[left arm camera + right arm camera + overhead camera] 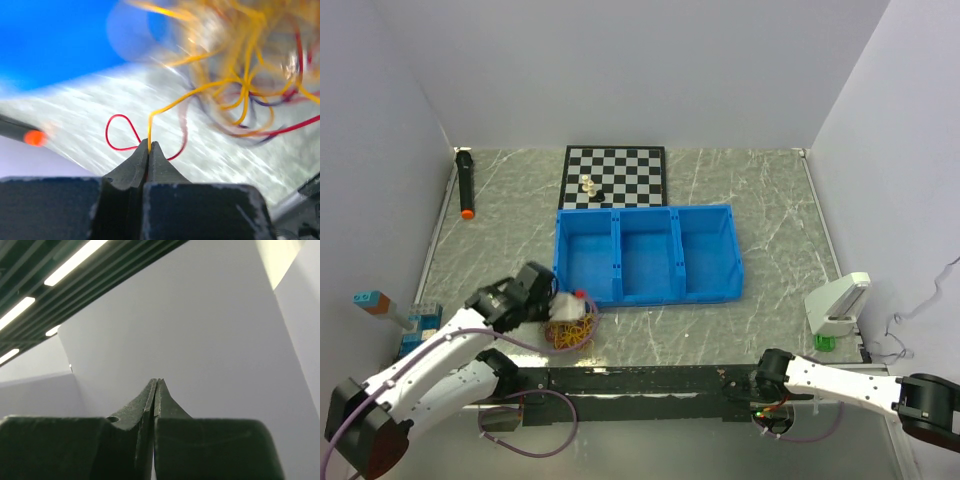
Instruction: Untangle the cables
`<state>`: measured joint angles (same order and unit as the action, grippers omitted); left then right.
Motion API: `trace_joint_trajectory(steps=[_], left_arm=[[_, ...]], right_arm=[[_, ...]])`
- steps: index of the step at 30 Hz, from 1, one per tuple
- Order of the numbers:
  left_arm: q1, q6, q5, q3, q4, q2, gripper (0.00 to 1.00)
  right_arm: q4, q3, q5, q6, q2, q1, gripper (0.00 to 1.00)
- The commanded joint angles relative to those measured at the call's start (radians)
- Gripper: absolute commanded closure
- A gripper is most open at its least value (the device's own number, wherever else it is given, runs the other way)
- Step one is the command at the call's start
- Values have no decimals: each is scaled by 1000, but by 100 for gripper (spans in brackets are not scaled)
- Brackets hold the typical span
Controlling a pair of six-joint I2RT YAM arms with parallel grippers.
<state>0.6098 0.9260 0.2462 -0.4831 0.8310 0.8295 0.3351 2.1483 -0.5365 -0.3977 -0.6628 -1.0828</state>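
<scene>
My left claw (149,146) clamped a yellow strand (172,102) — likely to draw it from the cables (245,75); right claw (156,384) together, empty.

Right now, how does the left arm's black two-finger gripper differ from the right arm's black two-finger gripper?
The left gripper pinches a yellow strand of the thin tangled cables; the right gripper holds nothing. The left gripper reaches over the marbled table beside the blue three-compartment bin; the right gripper is raised high above the table, aimed up at the white wall. Both have their jaws shut.
</scene>
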Motion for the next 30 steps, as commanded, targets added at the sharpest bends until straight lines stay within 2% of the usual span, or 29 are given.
trace_joint_trajectory(steps=[1, 4, 7, 17, 24, 30], left_arm=[[-4, -111, -232, -251, 31, -1, 99], [-4, -131, -314, -340, 62, 16, 99], [-4, -139, -337, -359, 77, 34, 99], [-4, -139, -355, -259, 60, -12, 99], [-4, -145, -369, -264, 79, -15, 99], [-4, -142, -380, -242, 86, -41, 99]], right_arm=[[1, -62, 26, 42, -67, -3, 100], [-31, -56, 53, 46, -119, -3, 100], [-53, 5, 79, 33, -196, -3, 100], [-203, 88, 188, -56, -409, -3, 100], [-361, 29, 164, -157, -506, -3, 100], [-415, 15, 135, -228, -573, 4, 100]])
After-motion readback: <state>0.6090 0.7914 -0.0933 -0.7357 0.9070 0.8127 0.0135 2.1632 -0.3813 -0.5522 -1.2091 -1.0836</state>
